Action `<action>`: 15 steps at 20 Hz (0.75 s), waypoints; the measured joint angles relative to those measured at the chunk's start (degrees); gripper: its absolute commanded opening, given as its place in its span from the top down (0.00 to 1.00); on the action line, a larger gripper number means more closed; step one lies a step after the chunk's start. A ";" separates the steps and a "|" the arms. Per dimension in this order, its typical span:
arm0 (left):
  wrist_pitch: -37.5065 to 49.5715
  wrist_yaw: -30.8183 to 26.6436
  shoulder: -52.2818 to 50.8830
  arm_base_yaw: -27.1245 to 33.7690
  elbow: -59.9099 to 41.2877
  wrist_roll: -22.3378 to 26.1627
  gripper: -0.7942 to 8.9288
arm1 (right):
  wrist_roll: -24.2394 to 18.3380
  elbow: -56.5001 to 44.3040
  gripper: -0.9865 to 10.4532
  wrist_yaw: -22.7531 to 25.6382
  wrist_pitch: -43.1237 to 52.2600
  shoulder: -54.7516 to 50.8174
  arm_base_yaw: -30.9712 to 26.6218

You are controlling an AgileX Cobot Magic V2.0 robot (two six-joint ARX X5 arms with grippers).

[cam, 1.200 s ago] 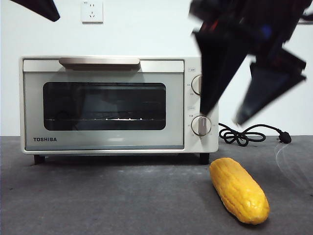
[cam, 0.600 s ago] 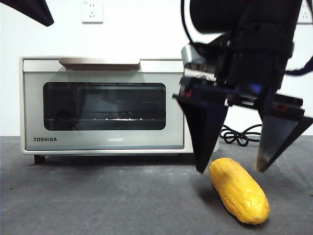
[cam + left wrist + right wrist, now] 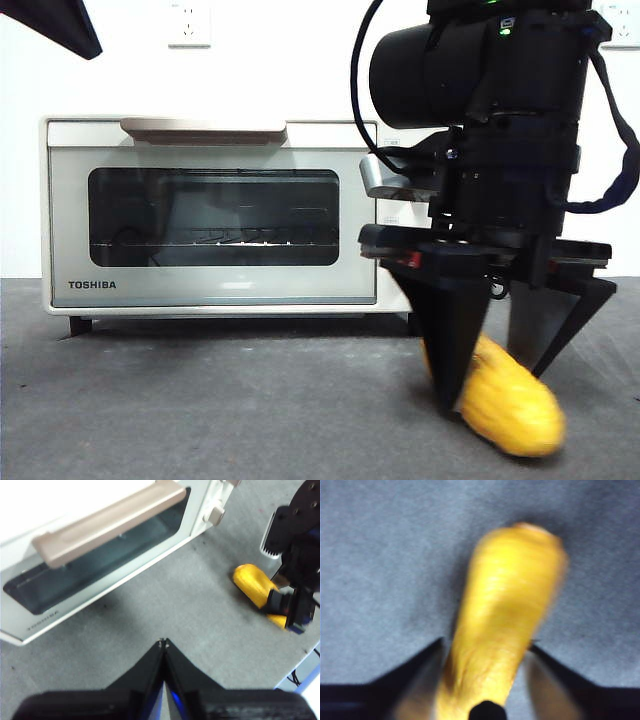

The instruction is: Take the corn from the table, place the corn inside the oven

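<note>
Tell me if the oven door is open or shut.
Shut: the oven door sits flush with its front, handle up against the top edge.

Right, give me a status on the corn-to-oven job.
Done: nothing is delivered yet. In hand: the right gripper straddles the yellow-orange ridged corn cob on the dark grey matte table, jaws either side; a firm grip isn't confirmed. Left: lifting it, opening the closed dark glass door of the cream-white TOSHIBA toaster oven and placing the cob inside. The left gripper waits, shut.

We seem to be in a bare test lab, not a kitchen: the oven (image 3: 210, 210) stands on a plain grey table (image 3: 200, 400), a blank white wall with a socket (image 3: 188, 22) behind it.
</note>
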 measured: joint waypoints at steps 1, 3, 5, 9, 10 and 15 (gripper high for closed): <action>-0.09 0.00 0.00 -0.02 0.00 0.00 0.92 | 0.00 0.00 0.92 0.02 -0.15 -0.02 0.00; 0.22 0.00 0.00 -0.02 0.00 0.00 0.92 | 0.00 0.44 0.92 0.11 -1.73 -0.94 0.33; 2.01 0.02 0.00 -0.02 0.00 0.00 0.92 | 0.00 1.77 0.92 0.28 -3.91 -3.67 1.66; 10.16 0.00 0.26 -0.02 0.00 0.00 0.92 | 0.02 6.69 0.92 0.28 -6.12 -11.50 5.49; 12.94 0.00 0.63 0.00 0.00 0.00 0.92 | 0.02 8.00 0.92 0.28 -6.40 -13.66 6.62; 22.49 -0.04 3.52 -0.02 0.00 0.04 0.92 | 0.02 13.51 0.92 0.24 -7.74 -20.26 10.36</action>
